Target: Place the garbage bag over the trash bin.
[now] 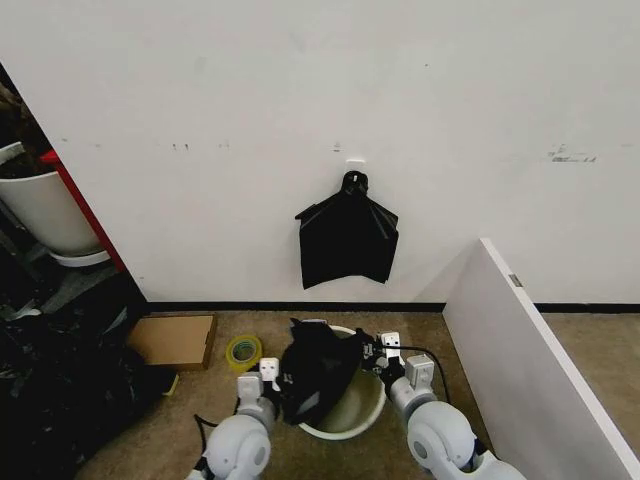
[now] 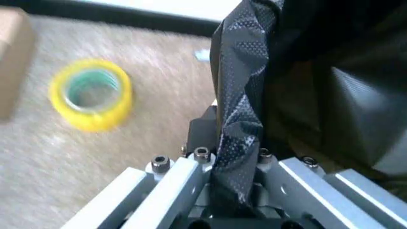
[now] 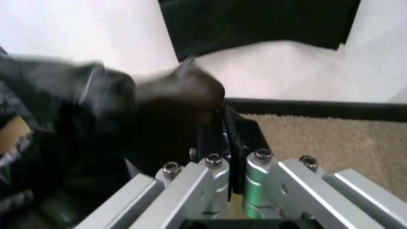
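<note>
One thin, crinkly black plastic garbage bag (image 1: 315, 372), draped across the left part of one small round white plastic trash bin (image 1: 350, 418) on the tan carpet; the bin's left rim is hidden beneath it. Two grippers: left gripper (image 2: 232, 157) clamped on a bag fold; right gripper (image 3: 226, 143) closed on the bag's far edge, its fingertips blurred. One yellow tape roll (image 2: 92, 94), one flat cardboard box (image 1: 175, 340), and one knotted fan-shaped bundle of black bags (image 1: 347, 240) on the wall.

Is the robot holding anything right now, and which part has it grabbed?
Both grippers, left and right, pinch the garbage bag at opposite edges, over the trash bin.
</note>
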